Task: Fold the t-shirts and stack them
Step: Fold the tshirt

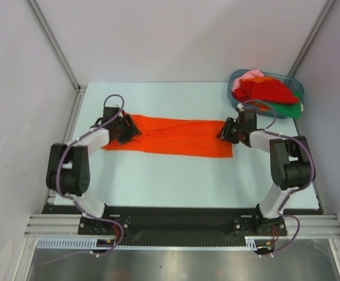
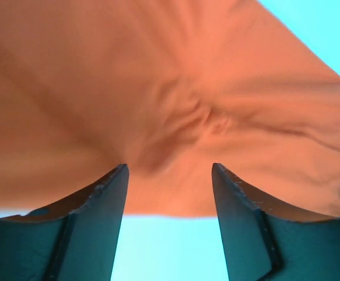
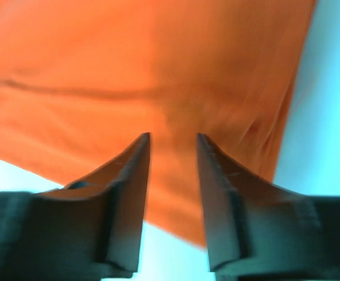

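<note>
A bright orange t-shirt point(image 1: 175, 136) lies flat on the pale table as a long strip running left to right. My left gripper point(image 1: 129, 130) hovers over its left end and my right gripper point(image 1: 227, 130) over its right end. In the left wrist view the left gripper point(image 2: 170, 167) is open, with wrinkled orange cloth point(image 2: 158, 88) beyond the fingertips and nothing between them. The right wrist view shows my right gripper point(image 3: 174, 136) open with a narrower gap, above the shirt point(image 3: 129, 58) near its edge. More t-shirts, red point(image 1: 266, 91), pink point(image 1: 251, 75) and green point(image 1: 289, 109), are heaped in the tub.
A bluish translucent tub point(image 1: 231, 88) stands at the back right corner of the table. Bare table point(image 1: 158, 181) lies between the shirt and the arm bases. Grey walls enclose the table on three sides.
</note>
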